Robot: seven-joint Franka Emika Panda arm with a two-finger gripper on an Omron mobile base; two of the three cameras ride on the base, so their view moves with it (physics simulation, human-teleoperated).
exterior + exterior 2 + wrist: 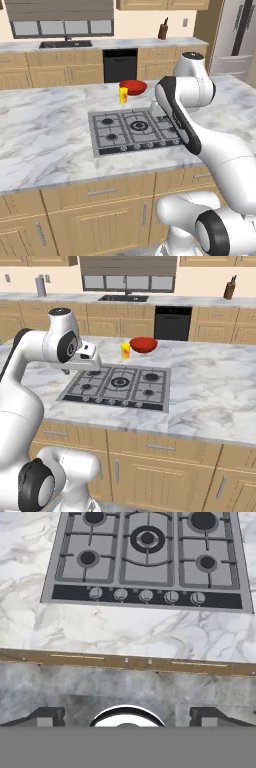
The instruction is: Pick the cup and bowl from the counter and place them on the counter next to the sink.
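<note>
The small yellow cup (123, 95) (125, 350) stands on the marble island counter (45, 135) just behind the stovetop. The wide red bowl (133, 87) (143, 344) sits right beside it, slightly farther back. My gripper (127, 717) is open, its two dark fingertips (47, 716) wide apart with nothing between them. It hangs above the island's near edge, in front of the stove's left part (70, 369), well short of cup and bowl. The dark sink (65, 44) (123, 298) with its tap lies in the back counter by the wall.
A grey gas stovetop (135, 130) (145, 557) lies between my hand and the cup. A black dishwasher front (120, 65) sits under the back counter, with a knife block (163, 31) on top and a fridge (235, 40) at far right. Bare marble flanks the sink.
</note>
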